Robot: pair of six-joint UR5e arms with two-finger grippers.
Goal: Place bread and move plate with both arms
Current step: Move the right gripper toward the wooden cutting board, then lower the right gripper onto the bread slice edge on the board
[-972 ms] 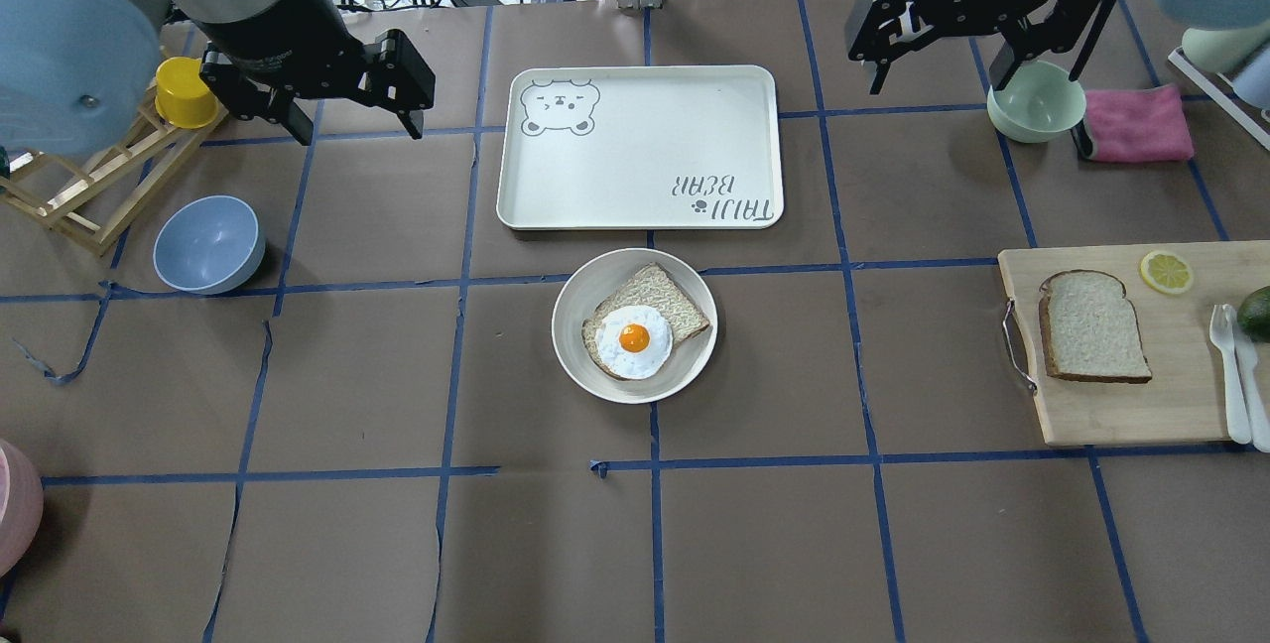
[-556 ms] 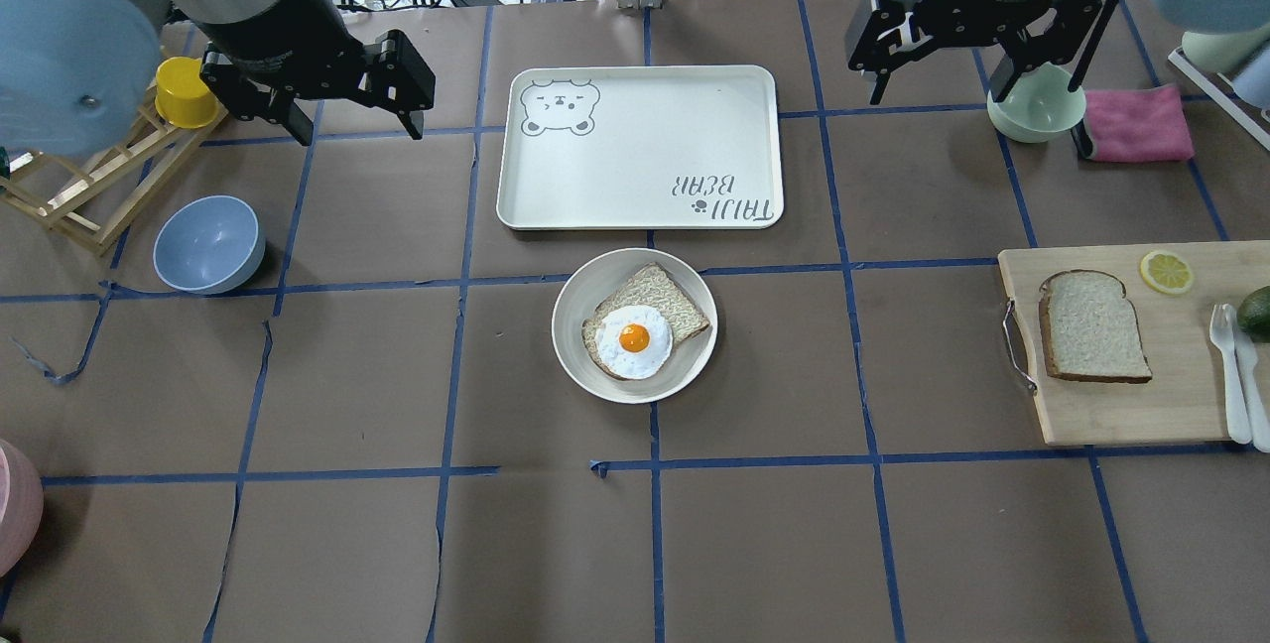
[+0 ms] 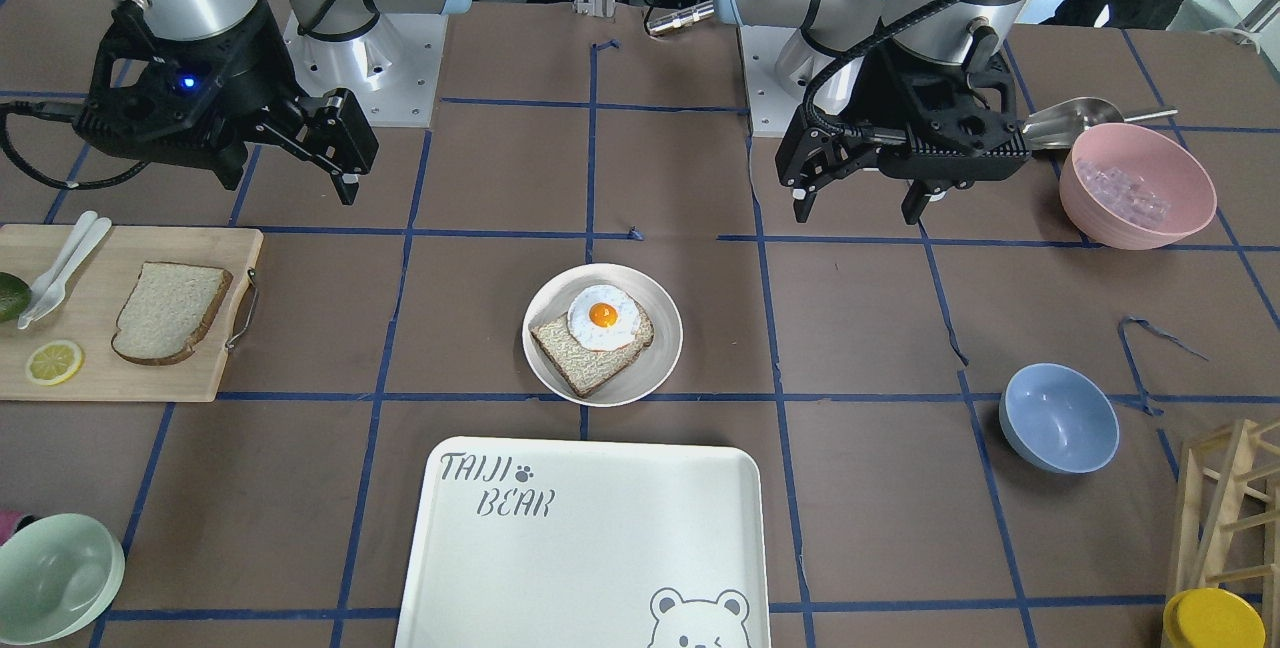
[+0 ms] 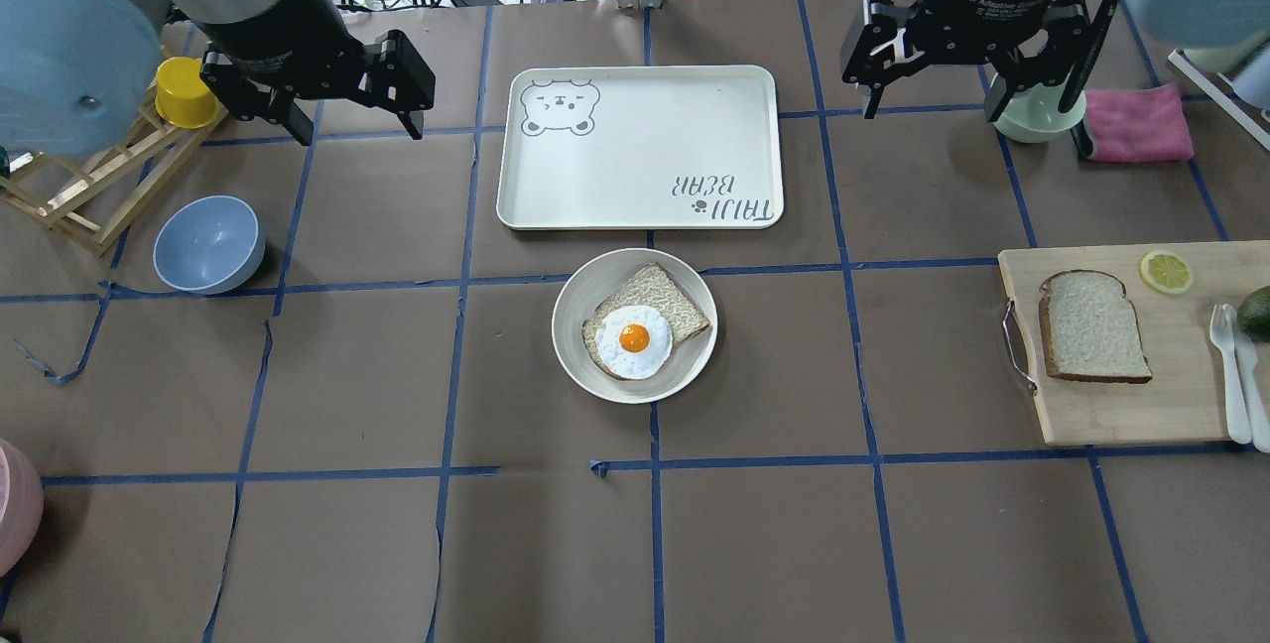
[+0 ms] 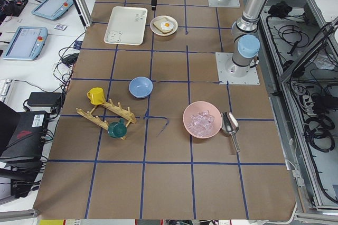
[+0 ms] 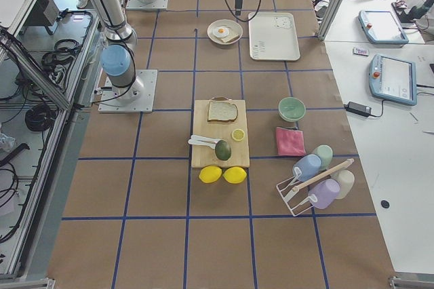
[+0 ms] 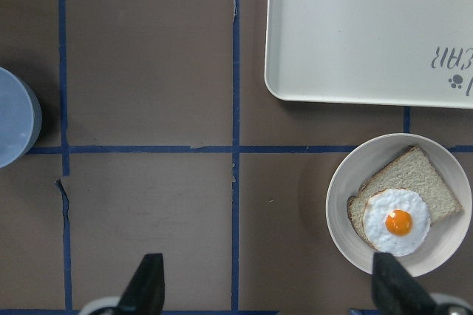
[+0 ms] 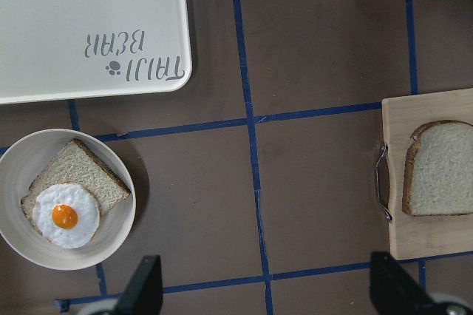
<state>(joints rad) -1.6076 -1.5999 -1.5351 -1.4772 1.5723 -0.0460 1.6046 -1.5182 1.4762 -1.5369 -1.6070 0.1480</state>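
Note:
The bread (image 4: 1093,327) is a pale slice lying flat on a wooden cutting board at the right; it also shows in the front view (image 3: 168,312) and the right wrist view (image 8: 440,168). The plate (image 4: 568,325) sits mid-table and holds a darker slice with a fried egg (image 4: 635,337); it also shows in the front view (image 3: 670,328) and the left wrist view (image 7: 336,189). My left gripper (image 4: 359,132) hangs open and empty at the far left. My right gripper (image 4: 930,112) hangs open and empty at the far right, well short of the bread.
A white bear-print tray (image 4: 640,147) lies just beyond the plate. The cutting board (image 4: 1121,415) also carries a lemon slice, cutlery and an avocado. A green bowl (image 4: 1032,122) and pink cloth (image 4: 1136,124) sit by the right gripper. A blue bowl (image 4: 208,244) and a wooden rack stand at the left.
My right gripper has shifted a little nearer over the table and now hides part of the green bowl. The left arm, bread and plate have not moved.

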